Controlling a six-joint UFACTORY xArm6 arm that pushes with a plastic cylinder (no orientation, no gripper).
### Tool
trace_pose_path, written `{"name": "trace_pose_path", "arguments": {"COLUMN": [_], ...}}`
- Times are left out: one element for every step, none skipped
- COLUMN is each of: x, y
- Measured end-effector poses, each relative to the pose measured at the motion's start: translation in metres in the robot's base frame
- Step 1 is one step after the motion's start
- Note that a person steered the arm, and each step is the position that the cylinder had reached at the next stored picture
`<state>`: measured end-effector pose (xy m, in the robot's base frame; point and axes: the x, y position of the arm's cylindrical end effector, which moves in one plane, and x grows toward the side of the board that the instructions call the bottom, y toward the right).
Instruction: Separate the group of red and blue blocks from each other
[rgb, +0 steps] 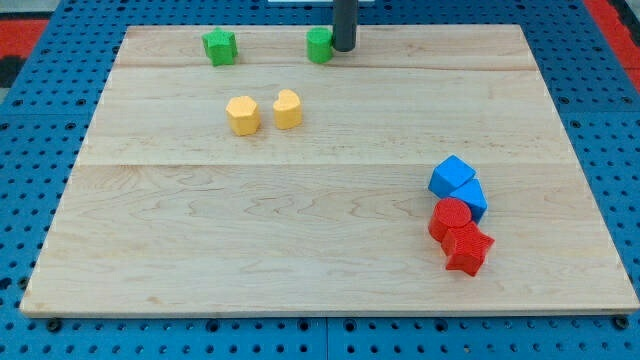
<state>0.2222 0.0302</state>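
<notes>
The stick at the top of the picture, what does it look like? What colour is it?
It is my tip, the lower end of a straight, round rod. It looks dark grey, nearly black, smooth and plain, with no stripes, writing or cables showing. Its top runs out of the view, so the arm above is hidden. It has no jaws.

Rod (344, 22) cut off at top; green block (319, 45) perhaps partly hidden.

open board centre (300, 220), blue-red cluster (460, 212) packed tight

Two green blocks (219, 47), two yellow (242, 115), two blue (452, 176), two red (450, 219); pale wooden board (300, 230).
</notes>
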Motion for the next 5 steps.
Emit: {"name": "trace_pose_path", "arguments": {"x": [-0.013, -0.012, -0.012, -0.012, 0.010], "y": [-0.003, -0.018, -0.022, 0.031, 0.133]}}
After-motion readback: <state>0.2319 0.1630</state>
